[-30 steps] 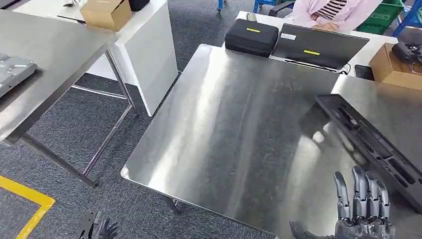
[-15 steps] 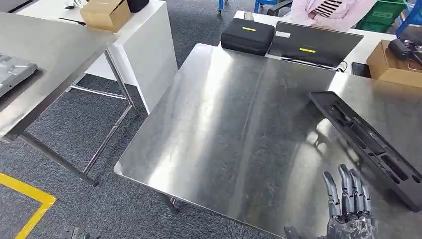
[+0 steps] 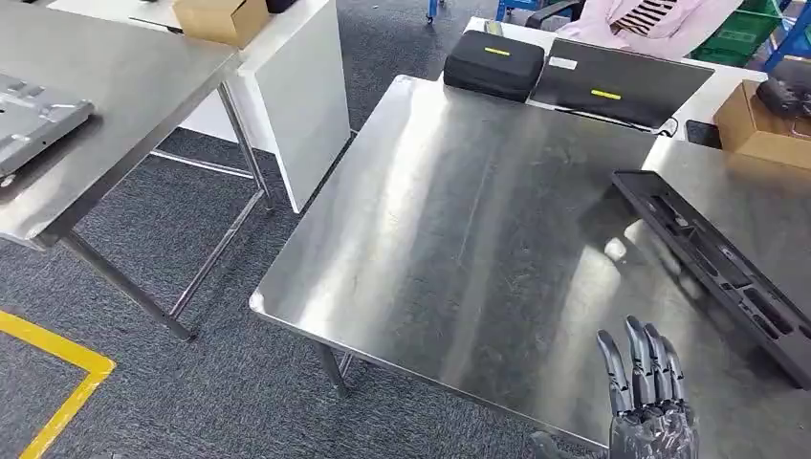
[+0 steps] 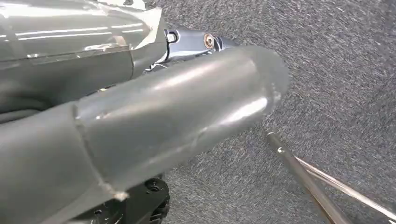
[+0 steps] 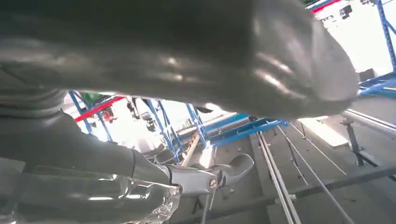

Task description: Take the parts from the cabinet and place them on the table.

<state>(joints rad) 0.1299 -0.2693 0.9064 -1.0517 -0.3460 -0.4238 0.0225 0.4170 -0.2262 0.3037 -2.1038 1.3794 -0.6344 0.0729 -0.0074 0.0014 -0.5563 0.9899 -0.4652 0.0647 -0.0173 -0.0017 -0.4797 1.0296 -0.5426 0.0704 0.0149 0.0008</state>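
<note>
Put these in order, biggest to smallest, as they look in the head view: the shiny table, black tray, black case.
1. Shiny table
2. Black tray, partly cut off by the edge
3. Black case, farther away, so it may look smaller

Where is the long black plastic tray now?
In the head view, the long black plastic tray lies on the steel table's right side, ahead of the right hand.

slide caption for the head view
Right hand raised, empty, over steel table; black part tray on its right side.

The robot's dark grey, many-fingered right hand (image 3: 650, 402) rises at the lower right of the frame, fingers (image 3: 635, 359) extended upward, slightly apart, holding nothing.
</note>
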